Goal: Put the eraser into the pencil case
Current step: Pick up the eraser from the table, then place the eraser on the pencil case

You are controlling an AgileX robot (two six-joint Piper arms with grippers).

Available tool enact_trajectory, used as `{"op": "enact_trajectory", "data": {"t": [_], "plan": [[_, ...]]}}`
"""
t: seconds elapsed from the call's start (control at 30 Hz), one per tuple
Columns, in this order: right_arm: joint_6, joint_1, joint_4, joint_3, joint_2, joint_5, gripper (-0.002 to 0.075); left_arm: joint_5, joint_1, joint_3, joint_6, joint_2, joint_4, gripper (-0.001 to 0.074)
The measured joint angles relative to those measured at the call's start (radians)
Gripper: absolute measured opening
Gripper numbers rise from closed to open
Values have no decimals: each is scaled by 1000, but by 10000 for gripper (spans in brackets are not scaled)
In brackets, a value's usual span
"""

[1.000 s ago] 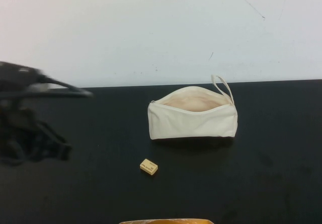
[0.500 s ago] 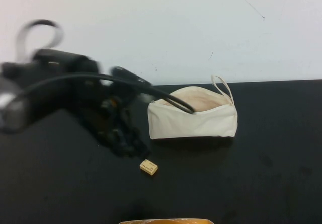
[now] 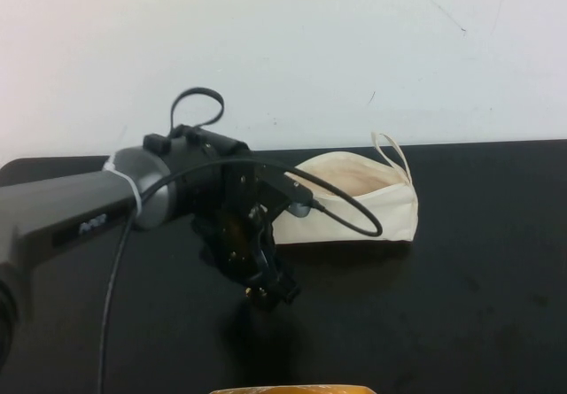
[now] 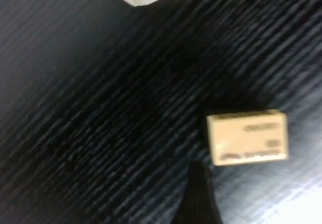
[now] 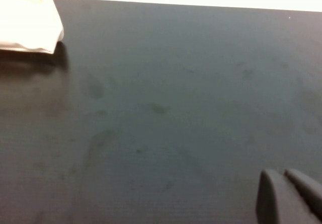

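Eraser (image 4: 247, 137): small tan rectangular block, dark print unreadable, on black table (image 3: 461, 305) nr pencil case (image 3: 354, 201), cream fabric pouch, zip open, loop strap far-right. Left gripper (image 3: 266, 292) low over eraser, jaws: open. Right gripper (image 5: 289, 196) closed, right side

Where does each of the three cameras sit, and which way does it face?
High view: raised on the robot's side, angled down at the black table; left arm over the eraser, left gripper.
Left wrist view: looks down at the eraser; one fingertip shows.
Right wrist view: low across the table; right gripper, fingers together.
All three share the pencil case.
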Motion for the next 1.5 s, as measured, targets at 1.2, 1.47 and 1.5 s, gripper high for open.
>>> {"op": "enact_trajectory", "data": {"t": [1.2,1.47,1.5], "plan": [[0,0,0,0,0,0,-1,-126,0,-8,-89,-163,-104,283],[0,0,0,0,0,0,-1,-582,-6,-8,-89,-229,-326,283],[0,0,0,0,0,0,-1,-616,-8,-8,-89,-220,-346,283]]}}
